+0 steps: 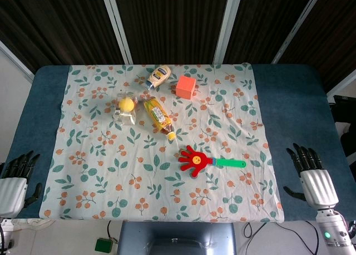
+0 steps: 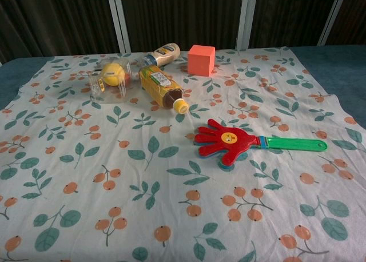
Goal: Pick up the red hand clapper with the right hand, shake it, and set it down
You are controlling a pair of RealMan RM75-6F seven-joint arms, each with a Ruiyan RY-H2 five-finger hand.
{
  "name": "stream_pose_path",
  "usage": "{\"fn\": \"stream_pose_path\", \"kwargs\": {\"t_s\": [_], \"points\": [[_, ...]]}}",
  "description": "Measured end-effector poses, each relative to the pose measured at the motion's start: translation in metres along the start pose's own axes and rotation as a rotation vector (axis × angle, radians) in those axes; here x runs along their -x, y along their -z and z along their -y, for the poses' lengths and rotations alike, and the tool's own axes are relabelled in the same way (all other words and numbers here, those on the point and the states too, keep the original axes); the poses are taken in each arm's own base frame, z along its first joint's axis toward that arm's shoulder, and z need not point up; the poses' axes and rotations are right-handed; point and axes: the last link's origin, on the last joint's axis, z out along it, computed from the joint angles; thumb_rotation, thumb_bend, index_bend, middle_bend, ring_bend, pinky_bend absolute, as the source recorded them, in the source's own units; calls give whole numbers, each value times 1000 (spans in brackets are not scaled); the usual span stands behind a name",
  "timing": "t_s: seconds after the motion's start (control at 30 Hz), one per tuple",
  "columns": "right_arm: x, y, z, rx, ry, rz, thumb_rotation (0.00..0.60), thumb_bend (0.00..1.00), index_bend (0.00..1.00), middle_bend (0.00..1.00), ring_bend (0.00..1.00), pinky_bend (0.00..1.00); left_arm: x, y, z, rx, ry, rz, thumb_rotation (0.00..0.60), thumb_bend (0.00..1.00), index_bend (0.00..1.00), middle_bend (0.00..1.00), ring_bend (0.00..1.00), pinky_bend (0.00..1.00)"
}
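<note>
The red hand clapper (image 1: 196,161) lies flat on the floral cloth, its red palm with a yellow smiley face to the left and its green handle (image 1: 231,163) pointing right. The chest view shows the clapper (image 2: 226,143) right of centre with its green handle (image 2: 294,143) stretching right. My right hand (image 1: 311,174) hovers above the table's right edge, well right of the handle, fingers spread and holding nothing. My left hand (image 1: 15,177) hovers above the far left edge, also holding nothing. Neither hand appears in the chest view.
A tea bottle (image 1: 158,117) with a yellow cap lies behind the clapper. Further back are a yellow ball in a clear holder (image 1: 126,106), a lying sauce bottle (image 1: 159,75) and an orange cube (image 1: 186,87). The floral cloth (image 1: 111,171) covers the blue table (image 1: 289,99).
</note>
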Motion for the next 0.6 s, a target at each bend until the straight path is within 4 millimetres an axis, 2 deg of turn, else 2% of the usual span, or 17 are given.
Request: {"fn": "stream_pose_path", "kwargs": {"t_s": [0.23, 0.43, 0.6], "points": [[5, -3, 4, -20, -22, 30, 600, 20, 0, 0, 0, 0, -1, 5, -1, -1, -2, 0, 600, 447, 0, 0, 0, 111], [25, -18, 21, -58, -93, 85, 600, 75, 5, 0, 0, 0, -2, 7, 0, 13, 16, 5, 600, 448, 0, 0, 0, 111], [47, -46, 46, -105, -144, 187, 600, 178, 181, 0, 0, 0, 0, 4, -1, 37, 26, 33, 600, 449, 0, 0, 0, 112]]}}
